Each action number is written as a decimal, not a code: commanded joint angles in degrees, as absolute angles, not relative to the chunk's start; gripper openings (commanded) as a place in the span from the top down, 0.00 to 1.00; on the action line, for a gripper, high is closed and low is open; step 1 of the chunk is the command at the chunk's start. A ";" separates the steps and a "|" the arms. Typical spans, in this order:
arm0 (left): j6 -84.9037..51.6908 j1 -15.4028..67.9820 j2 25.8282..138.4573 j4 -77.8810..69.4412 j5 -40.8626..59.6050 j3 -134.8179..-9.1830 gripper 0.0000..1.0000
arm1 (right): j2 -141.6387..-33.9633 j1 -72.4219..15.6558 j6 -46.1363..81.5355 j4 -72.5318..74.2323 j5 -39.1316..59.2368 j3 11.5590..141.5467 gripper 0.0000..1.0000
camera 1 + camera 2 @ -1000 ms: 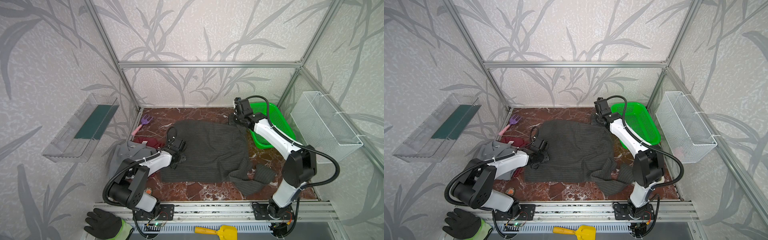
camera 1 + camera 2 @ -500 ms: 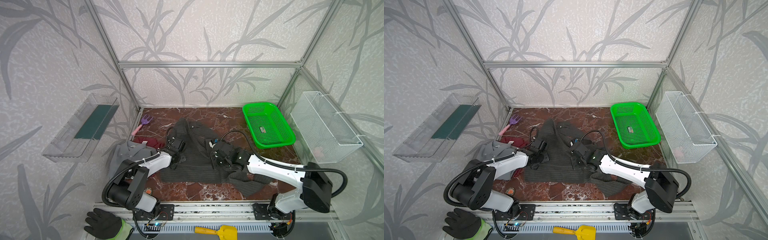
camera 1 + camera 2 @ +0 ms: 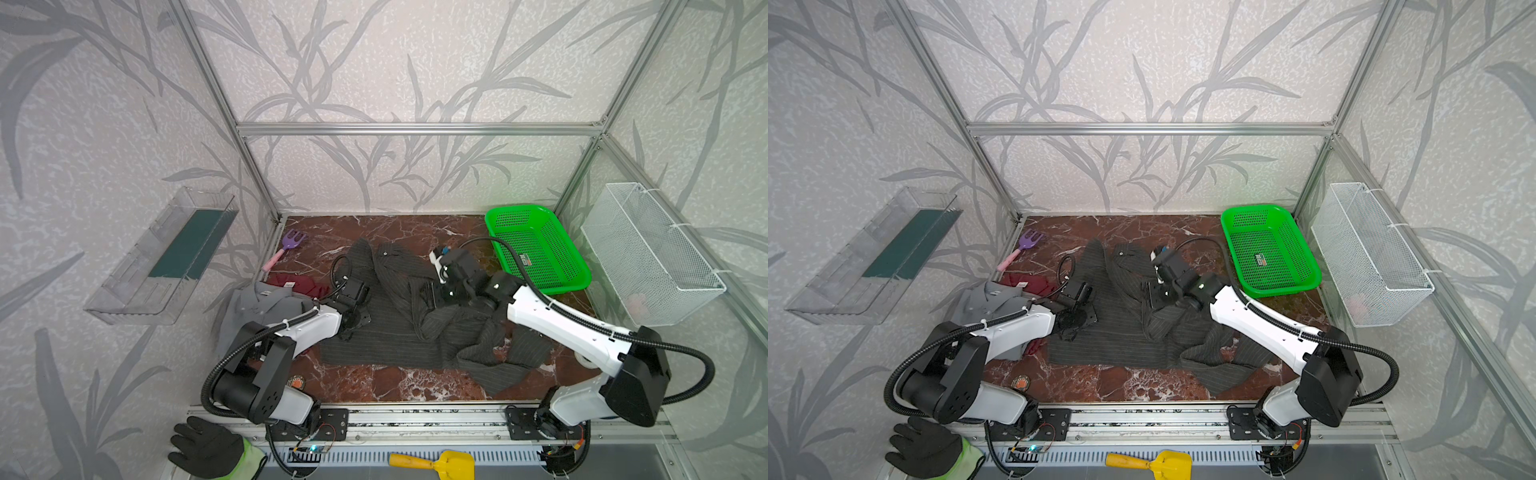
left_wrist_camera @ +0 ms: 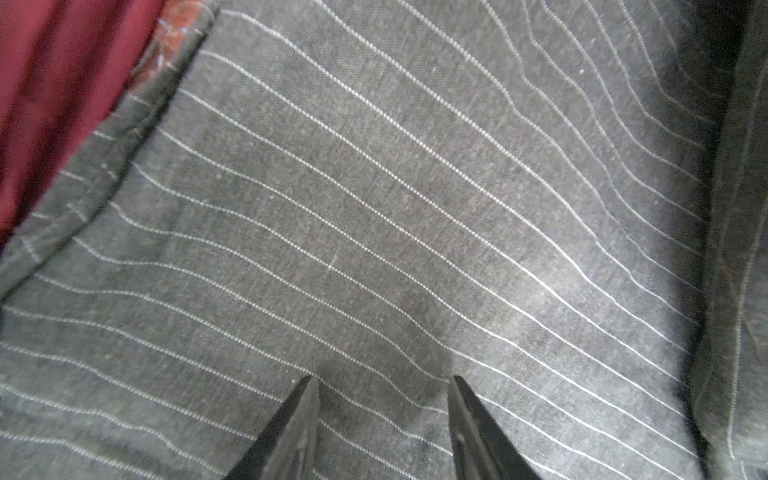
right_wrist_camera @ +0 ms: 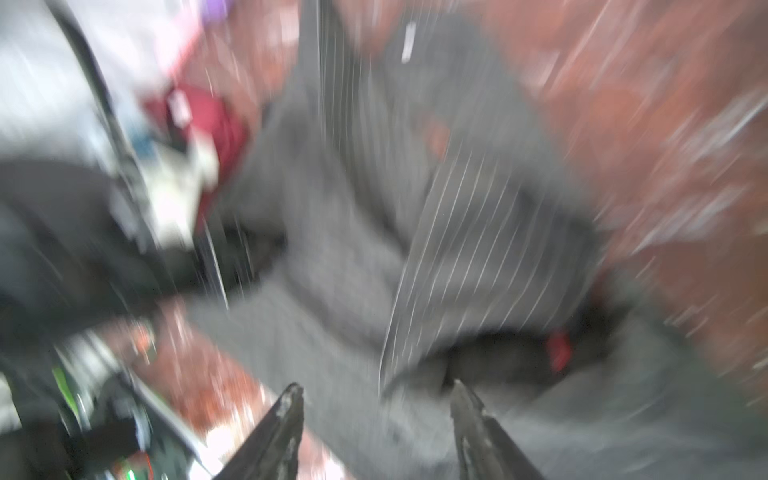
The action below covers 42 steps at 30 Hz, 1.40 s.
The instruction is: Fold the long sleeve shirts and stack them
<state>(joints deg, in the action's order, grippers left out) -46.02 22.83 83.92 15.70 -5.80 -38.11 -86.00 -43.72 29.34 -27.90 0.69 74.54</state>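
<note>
The dark charcoal pinstriped shirt point(image 3: 382, 336) point(image 3: 1108, 340) lies across the middle of the table, its right side thrown over towards the centre in a rumpled fold. My left gripper point(image 3: 353, 326) point(image 4: 382, 380) stands open, its tips down on the flat striped cloth near the shirt's left edge. My right gripper point(image 3: 430, 293) point(image 5: 376, 388) hovers open over the rumpled fold, with nothing between its fingers; its wrist view is blurred. Left of the striped shirt lie the mid-grey collared shirt point(image 3: 257, 307) point(image 3: 984, 303) and the dark red shirt point(image 3: 291, 282) point(image 4: 50, 83).
A green basket point(image 3: 536, 249) stands at the back right, and a white wire basket point(image 3: 648, 253) hangs on the right wall. A purple toy fork point(image 3: 291, 243) lies back left. A black glove point(image 3: 208, 446) and a yellow scoop point(image 3: 440, 461) lie beyond the front rail.
My right gripper carried the shirt's far right corner from beside the green basket over to the middle, then opened and let it go. The left gripper has stayed put.
</note>
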 commanded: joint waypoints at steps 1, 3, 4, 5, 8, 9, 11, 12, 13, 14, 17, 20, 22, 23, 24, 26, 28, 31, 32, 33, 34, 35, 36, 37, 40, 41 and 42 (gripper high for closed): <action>-46.15 22.68 84.64 21.22 -4.19 -35.92 0.48 | -95.69 -43.37 24.40 -32.01 2.02 81.37 0.42; -46.00 22.68 84.44 21.50 -4.21 -36.17 0.48 | -102.83 -43.33 22.00 -33.85 3.08 87.95 0.41; -46.13 22.68 84.38 21.37 -4.14 -36.04 0.48 | -105.56 -43.33 21.01 -34.22 1.98 90.30 0.41; -46.10 22.68 84.34 21.44 -4.16 -35.99 0.48 | -108.73 -43.21 19.97 -35.03 1.17 93.40 0.41; -46.14 22.68 84.37 21.43 -4.07 -35.95 0.48 | -117.12 -42.27 17.50 -36.62 -1.07 102.20 0.41; -46.14 22.68 84.37 21.40 -4.01 -35.87 0.48 | -119.90 -41.70 17.28 -37.77 -1.23 105.20 0.41; -46.22 22.68 84.31 21.13 -3.88 -35.61 0.48 | -125.52 -40.36 16.37 -38.32 -2.01 110.79 0.41; -46.25 22.67 84.37 21.09 -3.84 -35.51 0.48 | -128.04 -39.87 16.21 -39.20 -2.87 113.37 0.41; -46.32 22.68 84.37 21.02 -3.80 -35.51 0.48 | -131.07 -39.21 15.92 -41.28 -2.91 117.58 0.41; -46.26 22.68 84.37 21.09 -3.78 -35.51 0.48 | -134.25 -38.84 15.39 -43.26 -3.45 121.90 0.41; -46.23 22.67 84.22 21.08 -3.76 -35.32 0.48 | -143.21 -38.59 13.16 -50.85 -7.71 135.46 0.39; -46.23 22.66 84.35 20.99 -3.91 -35.19 0.48 | -153.98 -38.55 11.99 -59.44 -9.92 151.82 0.37; -46.19 22.68 84.68 20.77 -3.91 -35.21 0.48 | -159.31 -38.50 11.59 -62.88 -9.54 160.48 0.35; -46.22 22.67 84.79 20.67 -3.81 -35.27 0.48 | -160.62 -38.37 11.43 -63.42 -9.77 162.45 0.35; -46.29 22.68 84.94 20.59 -3.69 -35.33 0.48 | -161.27 -38.27 11.51 -63.22 -9.86 162.97 0.34; -46.27 22.64 85.19 20.45 -3.60 -35.42 0.48 | -160.50 -37.73 11.90 -60.04 -8.19 159.11 0.33; -46.32 22.62 85.34 20.54 -3.60 -35.55 0.48 | -159.18 -37.09 12.95 -57.37 -5.64 154.62 0.33; -46.33 22.68 85.26 20.61 -3.60 -35.51 0.48 | -159.99 -36.27 14.40 -57.75 -3.11 153.81 0.35; -46.41 22.67 85.16 20.65 -3.59 -35.51 0.48 | -160.59 -36.17 14.40 -58.34 -2.63 154.38 0.36; -46.38 22.68 85.17 20.64 -3.60 -35.51 0.48 | -161.30 -36.05 14.19 -58.85 -1.91 155.43 0.37; -46.42 22.67 85.12 20.69 -3.60 -35.51 0.48 | -162.04 -36.04 14.08 -59.54 -1.48 156.20 0.38; -46.49 22.66 85.08 20.67 -3.67 -35.51 0.48 | -162.87 -36.04 14.02 -60.22 -1.19 156.99 0.42; -46.58 22.62 85.08 20.73 -3.67 -35.51 0.48 | -163.44 -35.93 13.99 -60.74 -0.99 157.44 0.46; -46.65 22.63 85.00 20.75 -3.69 -35.49 0.48 | -163.81 -35.78 13.97 -60.92 -0.73 157.51 0.51; -46.67 22.66 84.73 20.96 -3.65 -35.33 0.48 | -164.01 -35.20 13.93 -61.25 0.30 157.15 0.68; -46.76 22.66 84.56 21.00 -3.68 -35.25 0.48 | -163.85 -35.00 13.80 -61.26 0.18 157.17 0.72; -46.76 22.68 84.40 20.99 -3.75 -35.16 0.48 | -163.46 -34.86 13.59 -61.26 0.31 157.16 0.75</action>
<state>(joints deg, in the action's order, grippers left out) -46.04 22.83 83.40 15.75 -5.43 -37.67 -160.57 -35.31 13.65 -56.90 -1.96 156.81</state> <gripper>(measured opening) 0.522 0.271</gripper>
